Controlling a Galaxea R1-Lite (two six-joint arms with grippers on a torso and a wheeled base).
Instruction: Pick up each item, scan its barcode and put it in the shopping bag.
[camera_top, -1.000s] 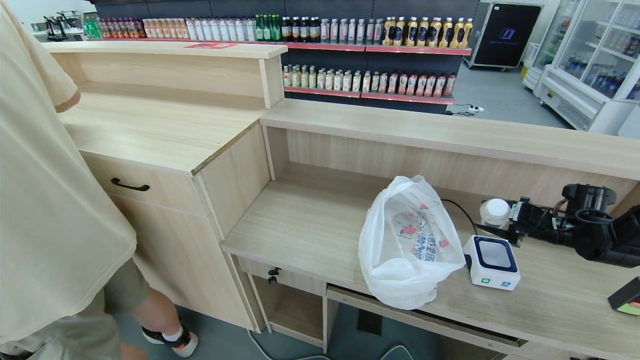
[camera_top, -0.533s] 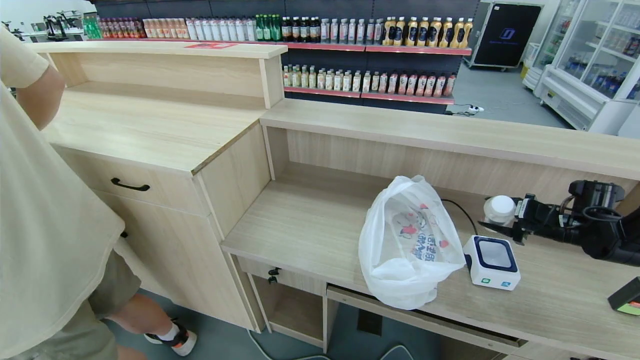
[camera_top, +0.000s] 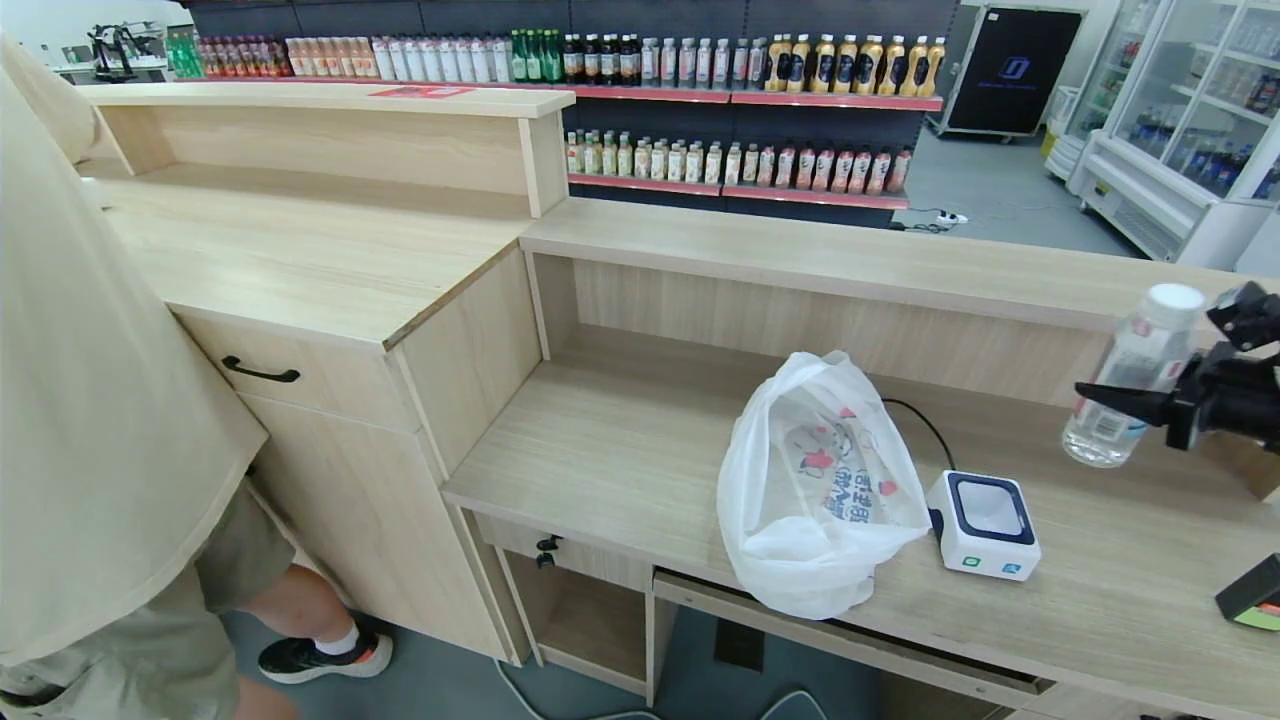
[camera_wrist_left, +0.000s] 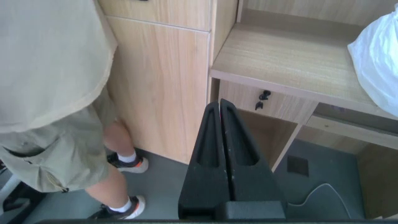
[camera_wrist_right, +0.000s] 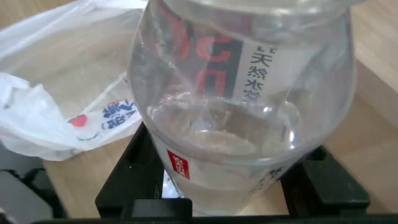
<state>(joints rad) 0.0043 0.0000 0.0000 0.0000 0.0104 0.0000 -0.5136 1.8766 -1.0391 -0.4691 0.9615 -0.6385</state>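
Note:
A clear water bottle (camera_top: 1130, 385) with a white cap hangs above the right end of the counter, slightly tilted. My right gripper (camera_top: 1110, 400) is shut on its lower body. In the right wrist view the bottle (camera_wrist_right: 242, 106) stands between the black fingers (camera_wrist_right: 124, 186), with the shopping bag (camera_wrist_right: 62, 106) to its left. The white plastic shopping bag (camera_top: 820, 490) sits open on the counter's middle. A white barcode scanner (camera_top: 985, 525) with a dark window stands just right of the bag. My left gripper (camera_wrist_left: 219, 118) is shut on nothing, low in front of the counter.
A person (camera_top: 90, 400) stands at the left beside the raised cabinet (camera_top: 300, 280). A wooden ledge (camera_top: 900, 270) runs behind the counter. The scanner's black cable (camera_top: 920, 415) curls behind the bag. A black and green object (camera_top: 1250, 600) lies at the right edge.
My right gripper has lifted the bottle from the counter behind the scanner, up and to the right. The person at the left has shifted. The bag and scanner have not moved.

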